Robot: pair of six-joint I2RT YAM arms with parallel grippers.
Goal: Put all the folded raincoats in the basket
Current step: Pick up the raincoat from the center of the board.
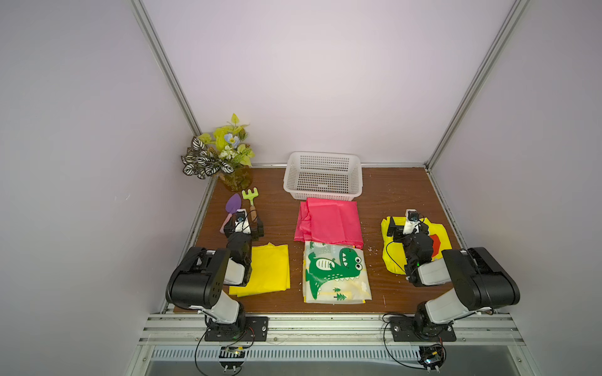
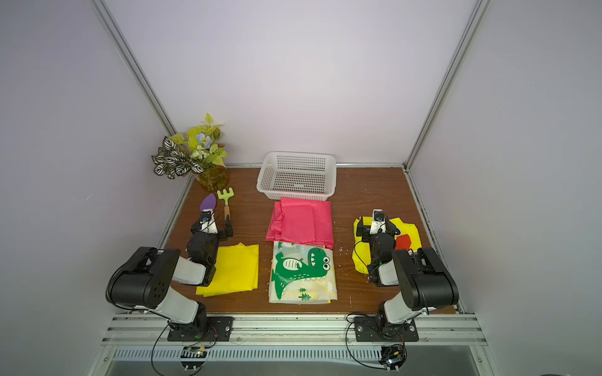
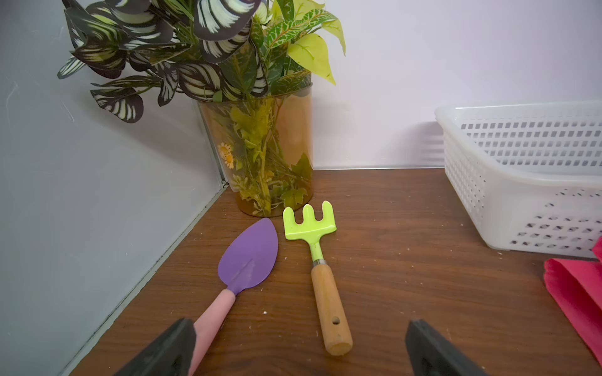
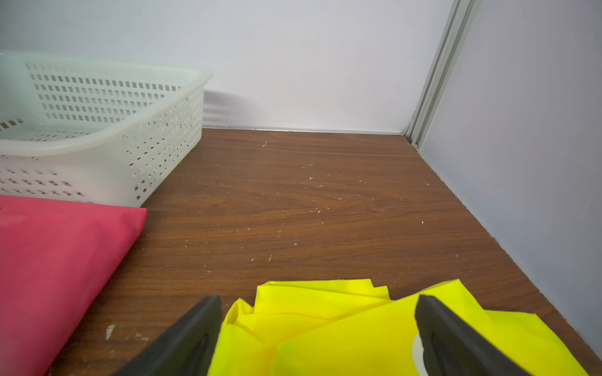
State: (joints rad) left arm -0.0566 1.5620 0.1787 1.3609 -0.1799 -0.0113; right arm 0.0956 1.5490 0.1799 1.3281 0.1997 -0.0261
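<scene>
Nearest the arm bases, a dinosaur-print raincoat [image 1: 335,276] lies folded flat at the middle of the brown counter [image 1: 391,188], with a plain yellow raincoat [image 1: 270,270] folded just to its left and partly hidden under the left arm. On the right side, a yellow raincoat with a red patch [image 1: 394,260] lies more loosely bundled. The right claw [image 1: 407,228] hovers over it, released. In the right wrist view its two dark fingers [image 4: 198,325] stand wide apart above the yellow fabric and grasp nothing. The left claw [image 1: 243,228] is likewise spread wide and holds nothing. In the left wrist view the wooden handle of a green rake [image 3: 325,293] ends between its fingers [image 3: 172,345], and the pink handle of a purple trowel [image 3: 249,254] runs beside one of them. Further back in the middle, a pink raincoat [image 1: 329,221] lies folded. Its near edge meets the dinosaur-print one and its far edge sits right up against the near wall of the white perforated basket [image 1: 291,175]. All four raincoats rest on the counter, outside the basket. The basket stands against the back wall. In the far left corner, beyond the rake and trowel, a clear amber vase of artificial leaves and flowers [image 1: 221,153] stands upright.
</scene>
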